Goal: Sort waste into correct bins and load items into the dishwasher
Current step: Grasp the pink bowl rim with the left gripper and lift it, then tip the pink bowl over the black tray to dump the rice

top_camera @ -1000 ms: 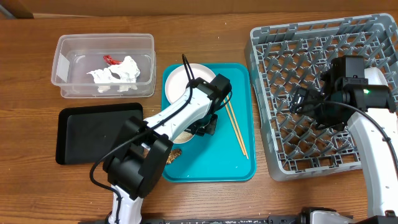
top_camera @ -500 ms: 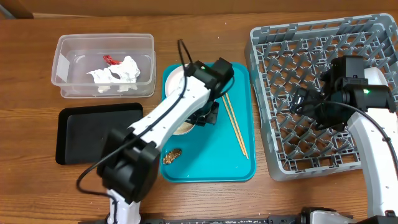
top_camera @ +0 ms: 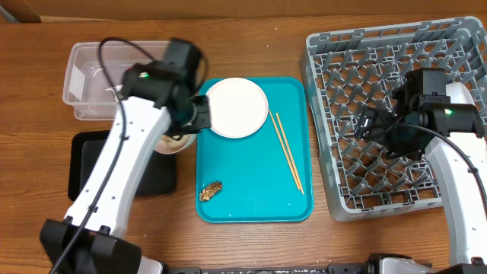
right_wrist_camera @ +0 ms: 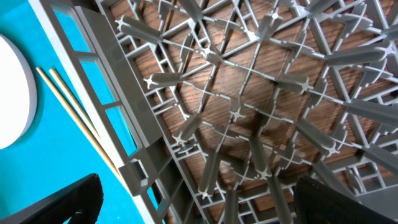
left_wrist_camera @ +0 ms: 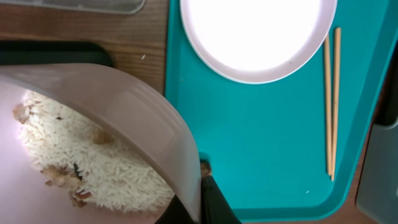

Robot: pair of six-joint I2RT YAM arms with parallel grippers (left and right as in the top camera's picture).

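Observation:
My left gripper (top_camera: 188, 128) is shut on the rim of a small white bowl (top_camera: 173, 142) holding loose white rice (left_wrist_camera: 93, 158). It holds the bowl above the right end of the black tray (top_camera: 91, 164), just left of the teal tray (top_camera: 251, 183). In the left wrist view a finger (left_wrist_camera: 208, 196) pinches the bowl wall (left_wrist_camera: 143, 118). The round white plate (top_camera: 237, 107), the chopsticks (top_camera: 288, 151) and a brown food lump (top_camera: 211, 191) lie on the teal tray. My right gripper (top_camera: 373, 122) hangs open and empty over the grey dish rack (top_camera: 396, 46), its fingers spread above the pegs (right_wrist_camera: 199, 205).
The clear tub (top_camera: 84, 68) stands at the back left, and my left arm hides much of it and its contents. The dish rack fills the right side. The plate (left_wrist_camera: 258, 37) and chopsticks (left_wrist_camera: 331, 106) also show in the left wrist view.
My left gripper lifted the rice bowl off the teal tray and carried it left to the black tray's right end, uncovering the plate. The right arm has not moved.

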